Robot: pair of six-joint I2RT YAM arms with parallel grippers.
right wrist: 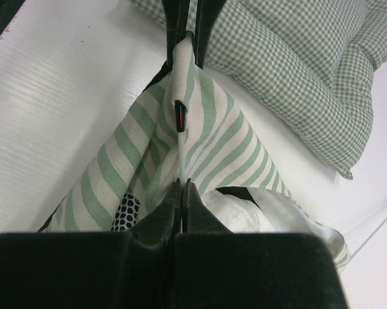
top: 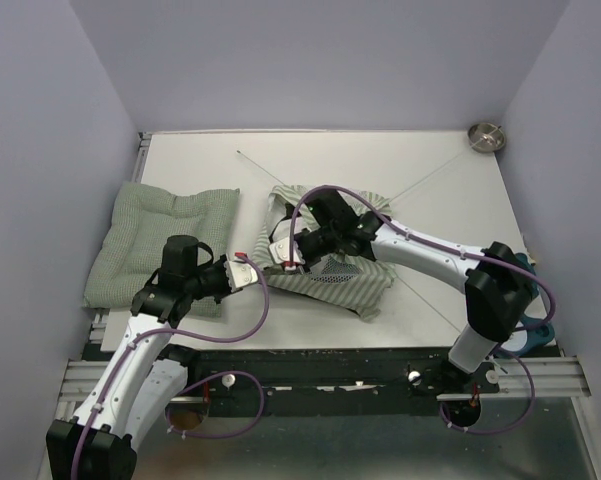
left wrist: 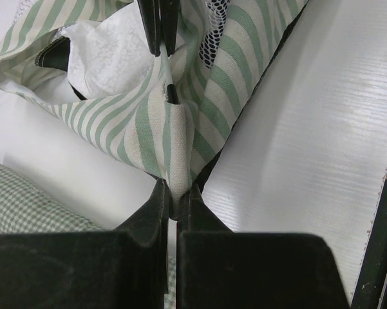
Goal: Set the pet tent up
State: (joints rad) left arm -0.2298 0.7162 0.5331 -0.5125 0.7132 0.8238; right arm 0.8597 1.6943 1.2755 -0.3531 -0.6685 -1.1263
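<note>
1. position of the work. the pet tent lies collapsed on the table at mid-depth, slightly right of centre. the checked cushion lies to its left, close by its left corner. the tent is flat and not yet raised.

2. left gripper. its fingers are pressed together on a folded corner of striped fabric at the tent's near-left end. the fabric runs up and away from the fingertips as a taut ridge.

3. right gripper. its fingers are closed, and a thin whitish pole runs out from between them. the contact point itself is hidden between the fingertips, so the grip on the pole is a judgement.

4. governing relation. the two grippers face each other nose to nose along the fabric ridge, left gripper at the left end, right gripper just to the right of it. between them sits a small dark sleeve opening with a red-and-blue mark. the pole's long axis lies in line with that ridge, running from the right gripper toward the opening. (whether the tip is already inside cannot be told.)

5. next move, as judged. feed the pole leftward along its own axis while the left gripper anchors the corner. the right gripper is the feeding hand, the left the holding hand.

6. caution. any sideways offset is likely to bow the pole or catch its tip on the fabric.
</note>
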